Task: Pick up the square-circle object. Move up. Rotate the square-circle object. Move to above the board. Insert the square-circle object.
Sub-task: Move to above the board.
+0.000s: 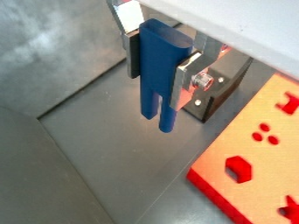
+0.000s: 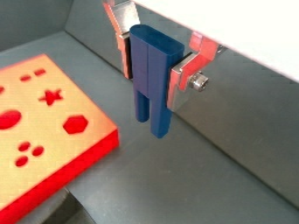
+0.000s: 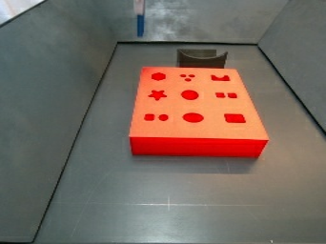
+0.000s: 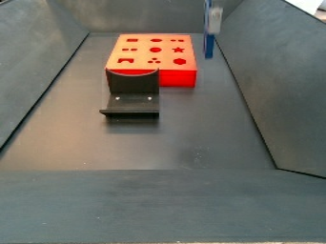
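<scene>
1. The floor (image 3: 166, 205) is flat, dark grey and faintly glossy, with soft pale reflections.
2. Sloping grey walls (image 3: 57, 67) rise on both sides in both side views, forming a trough.
3. A back wall (image 4: 128, 14) closes the far end.
4. Light is even, with no harsh shadows.

The gripper (image 1: 162, 54) has two flat silver finger plates with dark pads. A silver screw (image 1: 205, 80) sits on one plate in both wrist views, under a pale housing (image 2: 222, 26).
</scene>
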